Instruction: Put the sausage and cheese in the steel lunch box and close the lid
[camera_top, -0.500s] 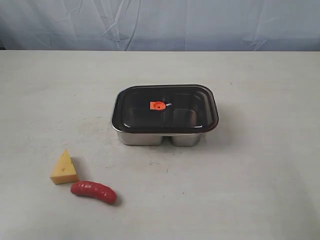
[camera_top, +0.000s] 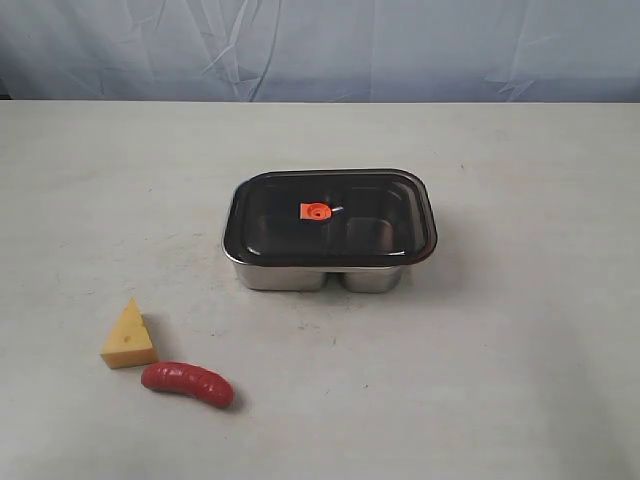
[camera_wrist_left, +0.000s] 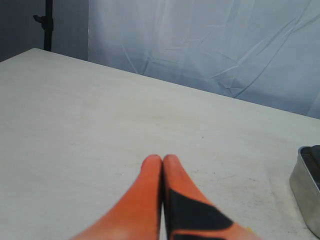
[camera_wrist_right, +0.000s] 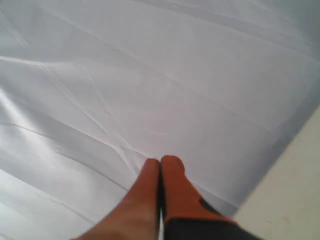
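Note:
The steel lunch box (camera_top: 285, 275) stands mid-table with the dark see-through lid (camera_top: 370, 215) resting on it, its orange valve (camera_top: 316, 211) in the centre. A yellow cheese (camera_top: 129, 336) wedge lies at the front left, and the red sausage (camera_top: 187, 383) lies just beside it, nearer the front edge. Neither arm appears in the exterior view. My left gripper (camera_wrist_left: 162, 160) is shut and empty over bare table, with a corner of the lunch box (camera_wrist_left: 305, 187) at the frame's edge. My right gripper (camera_wrist_right: 160, 161) is shut and empty, facing the backdrop.
A wrinkled pale blue backdrop (camera_top: 320, 45) hangs behind the table's far edge. The white tabletop (camera_top: 500, 380) spreads around the lunch box. A dark stand (camera_wrist_left: 47, 25) rises beyond the table corner in the left wrist view.

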